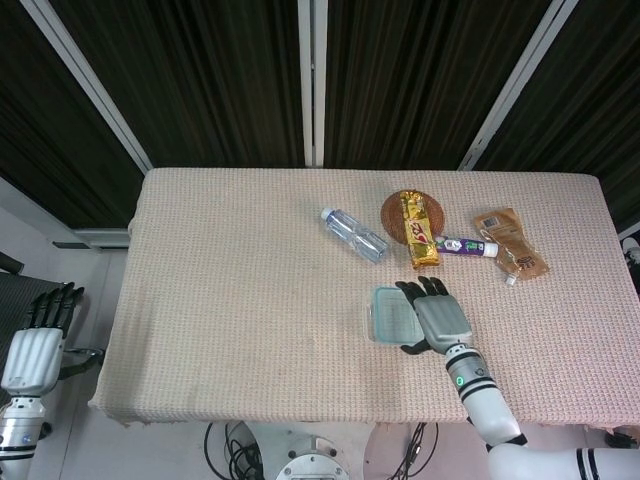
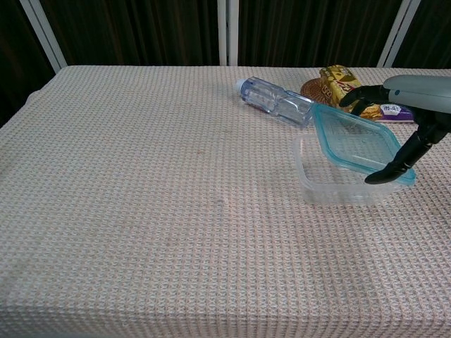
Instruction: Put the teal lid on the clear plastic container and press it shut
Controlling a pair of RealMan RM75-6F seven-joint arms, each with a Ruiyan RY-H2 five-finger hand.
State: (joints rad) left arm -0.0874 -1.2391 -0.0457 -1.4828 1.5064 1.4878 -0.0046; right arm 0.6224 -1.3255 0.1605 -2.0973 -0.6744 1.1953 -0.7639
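Observation:
My right hand [image 1: 438,317] [image 2: 412,113] holds the teal lid [image 1: 392,313] [image 2: 356,141] by its right edge, thumb at the near side and fingers at the far side. The lid hangs tilted just above the clear plastic container [image 2: 337,183], which sits on the table at right centre. In the head view the lid covers nearly all of the container. My left hand [image 1: 34,345] hangs off the table's left side, above its edge, fingers apart and holding nothing.
A clear water bottle [image 1: 354,235] [image 2: 277,101] lies behind the container. A gold snack packet [image 1: 419,230] rests on a round brown coaster [image 1: 394,207], with a small tube [image 1: 465,246] and a brown pouch [image 1: 510,242] to the right. The table [image 2: 141,197] is covered in a beige woven cloth.

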